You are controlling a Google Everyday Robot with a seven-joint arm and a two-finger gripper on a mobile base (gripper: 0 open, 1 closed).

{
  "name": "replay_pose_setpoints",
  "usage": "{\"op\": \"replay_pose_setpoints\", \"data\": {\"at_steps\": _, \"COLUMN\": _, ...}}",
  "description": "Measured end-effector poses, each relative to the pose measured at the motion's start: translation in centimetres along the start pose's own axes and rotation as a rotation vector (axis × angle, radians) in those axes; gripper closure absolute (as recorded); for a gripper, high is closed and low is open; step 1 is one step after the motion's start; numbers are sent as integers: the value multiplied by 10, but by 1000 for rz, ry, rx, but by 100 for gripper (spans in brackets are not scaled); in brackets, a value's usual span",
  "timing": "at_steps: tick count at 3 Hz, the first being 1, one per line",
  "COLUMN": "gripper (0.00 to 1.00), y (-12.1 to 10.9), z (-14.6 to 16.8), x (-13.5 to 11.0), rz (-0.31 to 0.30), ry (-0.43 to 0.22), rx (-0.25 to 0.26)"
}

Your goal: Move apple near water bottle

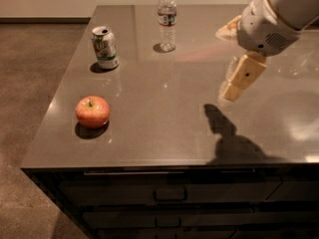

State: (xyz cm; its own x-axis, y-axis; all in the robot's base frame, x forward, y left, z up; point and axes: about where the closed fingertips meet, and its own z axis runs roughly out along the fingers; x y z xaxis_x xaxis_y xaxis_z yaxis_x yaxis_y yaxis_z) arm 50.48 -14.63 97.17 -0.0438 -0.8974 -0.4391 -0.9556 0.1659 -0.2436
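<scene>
The red-orange apple (pixel 92 111) sits on the dark countertop near its front left corner. The clear water bottle (pixel 167 20) with a white cap stands upright at the far middle of the counter. My gripper (pixel 230 91) hangs from the white arm at the right, above the counter's right half, pointing down and to the left. It is well to the right of the apple and in front and to the right of the bottle. It holds nothing that I can see.
A green-and-white soda can (pixel 104 47) stands upright at the far left, between the apple and the bottle. The grey countertop (pixel 164 118) ends at the left and front edges, with drawers (pixel 169 193) below. The tan thing beside the arm is my gripper's other finger.
</scene>
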Motion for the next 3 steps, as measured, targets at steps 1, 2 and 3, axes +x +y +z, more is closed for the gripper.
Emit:
{"op": "replay_pose_setpoints", "data": {"at_steps": 1, "gripper": 0, "y": -4, "z": 34, "x": -41, "rz": -50, "ry": -71, "rx": -21}}
{"op": "replay_pose_setpoints", "data": {"at_steps": 2, "gripper": 0, "y": 1, "z": 66, "x": -86, "rz": -85, "ry": -148, "rx": -64}}
{"op": "replay_pose_setpoints", "data": {"at_steps": 3, "gripper": 0, "y": 14, "z": 98, "x": -120, "rz": -128, "ry": -167, "rx": -111}}
